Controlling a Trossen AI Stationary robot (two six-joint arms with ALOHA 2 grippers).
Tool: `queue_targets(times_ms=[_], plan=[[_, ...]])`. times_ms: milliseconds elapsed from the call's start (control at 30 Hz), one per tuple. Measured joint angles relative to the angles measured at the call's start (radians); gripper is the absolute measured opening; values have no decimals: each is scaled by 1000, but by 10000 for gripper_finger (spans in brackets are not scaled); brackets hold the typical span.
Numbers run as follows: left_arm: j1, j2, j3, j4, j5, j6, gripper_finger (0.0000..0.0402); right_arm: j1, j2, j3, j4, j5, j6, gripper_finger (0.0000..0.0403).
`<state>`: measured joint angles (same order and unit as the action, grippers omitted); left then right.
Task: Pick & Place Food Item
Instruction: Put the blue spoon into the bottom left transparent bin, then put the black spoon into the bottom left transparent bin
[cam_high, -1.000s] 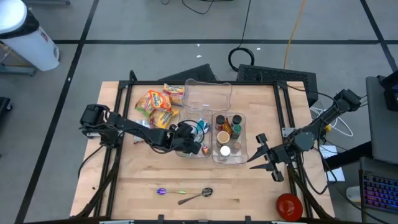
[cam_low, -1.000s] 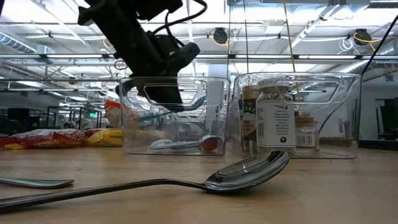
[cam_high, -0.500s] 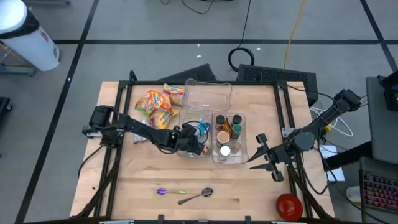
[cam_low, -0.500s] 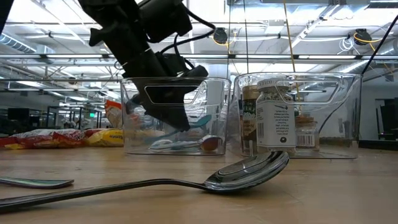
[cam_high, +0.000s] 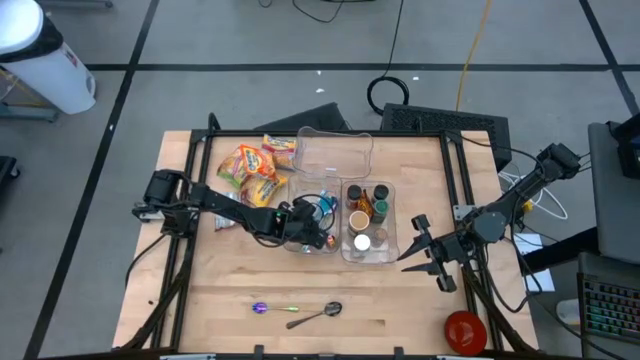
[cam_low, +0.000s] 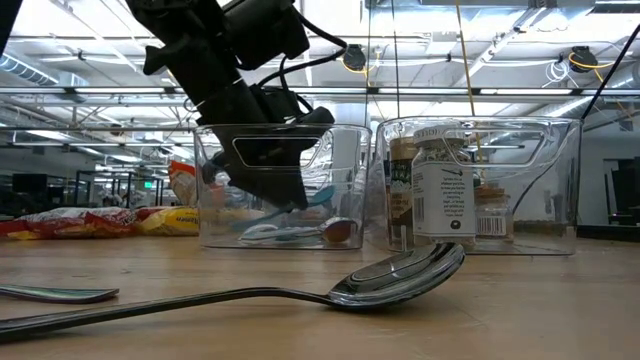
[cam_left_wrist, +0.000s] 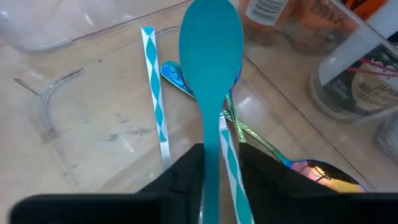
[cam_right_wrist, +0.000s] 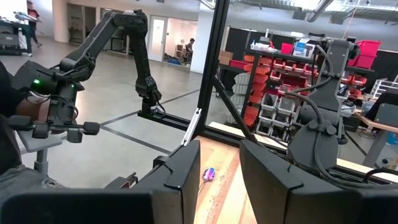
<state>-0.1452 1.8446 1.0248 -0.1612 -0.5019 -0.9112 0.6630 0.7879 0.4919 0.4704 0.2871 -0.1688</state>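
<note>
Spoons (cam_high: 312, 214) in bin (cam_high: 293, 246), beside jars (cam_high: 365, 205)

Left end effector (cam_high: 318, 232) reaches low toward table centre; right end effector (cam_high: 415, 252) hangs parted near the right edge.

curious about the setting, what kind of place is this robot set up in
Most likely a robotics lab in an industrial hall: another robot arm stands on the concrete floor, red parts bins fill shelving, and exposed ceiling trusses span overhead.
</note>
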Motion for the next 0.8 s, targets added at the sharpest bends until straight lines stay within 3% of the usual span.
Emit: queue_targets(times_ms=[167,367,800], plan=[[-1,0,0,5,4,23,167,0,0,0,0,0,0,105],[0,2,0,10,8,78,208,0,0,0,-1,0,0,105],[0,-93,-2,34,13,142,223,0,0,-1,-5,1,0,105]])
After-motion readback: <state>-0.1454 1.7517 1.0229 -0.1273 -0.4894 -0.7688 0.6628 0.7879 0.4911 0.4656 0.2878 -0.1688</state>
